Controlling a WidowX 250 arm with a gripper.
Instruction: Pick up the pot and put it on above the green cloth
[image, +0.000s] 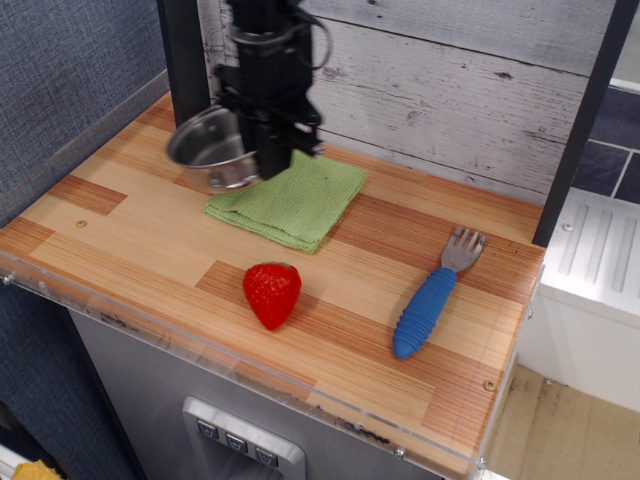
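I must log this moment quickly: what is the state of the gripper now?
Gripper: closed on the rim of the pot, holding it lifted over the left edge of the green cloth.

The pot (213, 152) hung in the gripper (268, 160) above the cloth's (290, 198) left edge, the gripper on the pot's right rim. The cloth lay at the back of the table (120, 240), near the wall (430, 80). The strawberry (272, 294) sat in front of the cloth. The fork (433, 296) lay well to the right of both.
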